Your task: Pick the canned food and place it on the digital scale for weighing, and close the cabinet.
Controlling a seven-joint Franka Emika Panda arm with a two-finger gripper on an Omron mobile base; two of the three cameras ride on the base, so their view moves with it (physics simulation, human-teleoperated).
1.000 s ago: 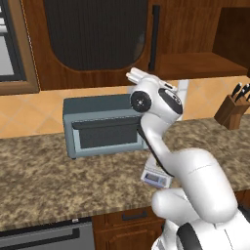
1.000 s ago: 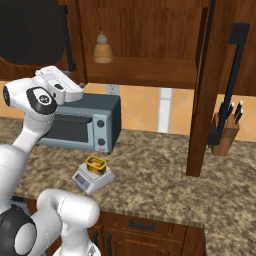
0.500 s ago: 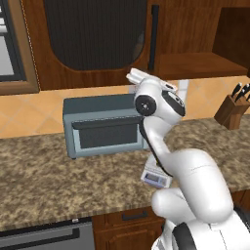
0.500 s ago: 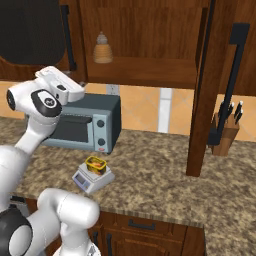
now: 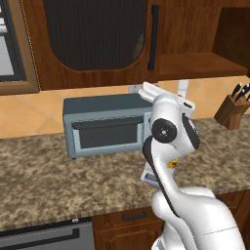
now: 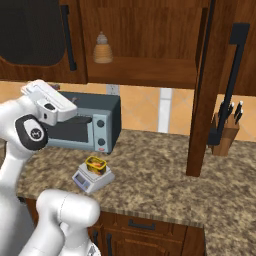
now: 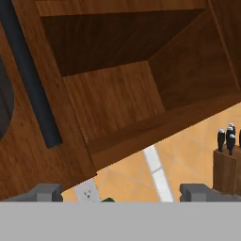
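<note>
While the canned food (image 6: pixel 97 164) sits on the digital scale (image 6: pixel 93 177), the cabinet (image 6: pixel 207 95) door at 3 o'clock is judged rigid, hinge-swung, best pushed near its handle; gripper (image 7: pixel 122 193) jaws spread, empty.

Base views flank arm — both share toaster oven (image 5: pixel 105 124), hand view upward

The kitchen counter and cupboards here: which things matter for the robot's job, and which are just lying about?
Part of the job:
- squat yellow tin, now on the scale
- flat white-grey digital scale
- dark-brown wooden wall cabinet, its door standing open

Just lying about:
- grey-blue toaster oven
- wooden knife block
- tan bell-shaped bottle on the cabinet shelf
</note>
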